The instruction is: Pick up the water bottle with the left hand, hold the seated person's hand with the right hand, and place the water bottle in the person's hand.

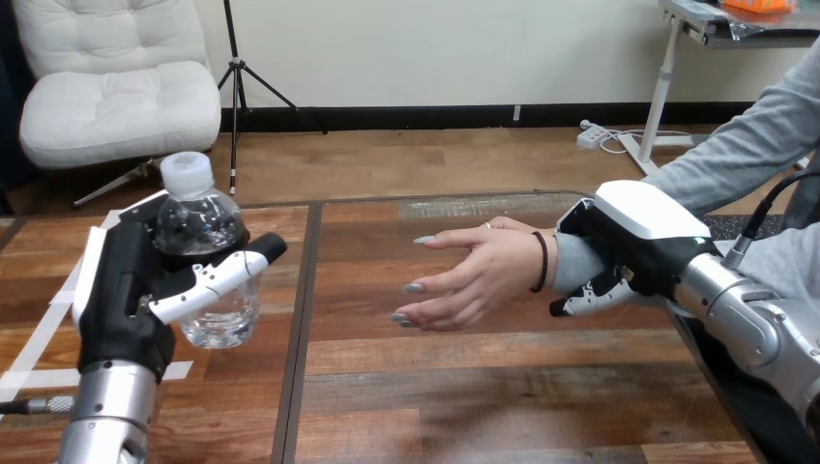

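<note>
- The left hand [121,290] stands at the lower left of the frame, raised upright on its silver forearm [106,416], which comes in from the bottom edge.
- It is clamped on the water bottle [208,242]: a black-and-white finger [208,280] curls across the front of the clear body, and the black palm sits against the bottle's left side.
- The water bottle is upright in that grip at the left of the frame, its white cap [186,174] rising above the hand. Its base does not touch the table [483,387].
- Strips of white tape [29,348] lie on the table to the left of the left hand.
- The right hand [643,227] is at the right of the frame, middle height, its white back shell turned upward and its silver forearm [754,329] running off towards the lower right corner.
- It is closed round the person's wrist [564,263], over the end of the grey sleeve: its fingers [590,298] curl in under the wrist while the rest of the hand covers it from above.
- The person's hand [483,271] sticks out of that grip near the middle of the frame, held above the table with its fingers spread and pointing left towards the bottle.
- The water bottle and the person's hand are well apart, with a dark seam [295,338] in the table between them.
</note>
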Available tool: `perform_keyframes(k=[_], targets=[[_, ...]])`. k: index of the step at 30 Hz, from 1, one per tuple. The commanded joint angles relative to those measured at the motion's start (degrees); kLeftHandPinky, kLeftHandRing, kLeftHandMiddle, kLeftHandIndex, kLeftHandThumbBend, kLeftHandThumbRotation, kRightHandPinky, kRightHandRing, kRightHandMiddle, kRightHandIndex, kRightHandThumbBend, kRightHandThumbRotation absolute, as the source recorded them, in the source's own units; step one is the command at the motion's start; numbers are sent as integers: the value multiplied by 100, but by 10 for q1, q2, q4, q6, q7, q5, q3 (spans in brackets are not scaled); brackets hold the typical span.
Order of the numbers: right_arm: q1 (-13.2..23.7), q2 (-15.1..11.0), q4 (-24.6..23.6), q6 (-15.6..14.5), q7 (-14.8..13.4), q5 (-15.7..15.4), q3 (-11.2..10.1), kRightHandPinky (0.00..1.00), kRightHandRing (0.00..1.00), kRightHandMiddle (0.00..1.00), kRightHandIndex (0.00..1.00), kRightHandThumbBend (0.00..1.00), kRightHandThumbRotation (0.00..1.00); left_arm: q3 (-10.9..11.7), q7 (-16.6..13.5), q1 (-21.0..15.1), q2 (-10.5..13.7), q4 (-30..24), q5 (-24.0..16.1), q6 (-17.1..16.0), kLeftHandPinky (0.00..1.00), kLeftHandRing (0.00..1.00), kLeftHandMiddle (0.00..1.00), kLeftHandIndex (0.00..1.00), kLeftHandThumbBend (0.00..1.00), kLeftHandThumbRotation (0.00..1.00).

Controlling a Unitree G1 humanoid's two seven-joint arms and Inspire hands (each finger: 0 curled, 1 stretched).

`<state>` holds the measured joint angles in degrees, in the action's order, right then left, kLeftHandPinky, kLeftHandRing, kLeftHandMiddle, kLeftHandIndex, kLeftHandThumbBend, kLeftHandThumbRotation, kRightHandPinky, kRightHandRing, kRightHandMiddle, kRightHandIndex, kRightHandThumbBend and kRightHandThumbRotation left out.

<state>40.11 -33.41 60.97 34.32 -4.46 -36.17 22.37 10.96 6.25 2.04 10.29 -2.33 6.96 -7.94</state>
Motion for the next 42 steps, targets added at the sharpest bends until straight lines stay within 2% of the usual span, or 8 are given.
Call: perform_keyframes(k=[1, 9, 21, 24, 27, 33, 39, 42], targets=[[53, 30, -30, 6, -3, 11, -7, 19, 23, 29, 29, 67, 0, -11, 6, -62, 0, -24, 6, -13, 29, 36, 40, 40, 72, 0], [55, 35, -32, 1, -1, 9, -5, 19, 23, 29, 30, 67, 0, -21, 9, -74, -1, -18, 2, -9, 29, 35, 39, 40, 72, 0], [55, 42, -35, 8, 4, 12, -7, 18, 23, 28, 29, 67, 0, -35, 19, -96, -7, 4, -2, -16, 31, 36, 40, 40, 73, 0], [56, 43, -32, 15, 1, 12, -7, 18, 22, 28, 29, 67, 0, -39, 15, -101, -12, 3, -4, -5, 31, 36, 40, 40, 74, 0], [56, 46, -34, 8, 5, 14, -8, 18, 22, 28, 29, 67, 0, -43, 21, -107, -13, 9, 1, -8, 30, 36, 39, 40, 74, 0], [56, 48, -33, 16, 5, 15, -8, 18, 22, 28, 29, 67, 0, -50, 22, -117, -17, 19, -7, -8, 29, 35, 39, 39, 75, 0], [57, 52, -32, 9, 7, 14, -8, 17, 21, 27, 28, 67, 0, -56, 21, -126, -25, 22, -7, 2, 29, 34, 38, 39, 76, 0], [56, 55, -32, 5, 14, 19, -11, 17, 21, 27, 28, 67, 0, -60, 24, -131, -27, 30, -8, -3, 29, 34, 38, 39, 76, 0]])
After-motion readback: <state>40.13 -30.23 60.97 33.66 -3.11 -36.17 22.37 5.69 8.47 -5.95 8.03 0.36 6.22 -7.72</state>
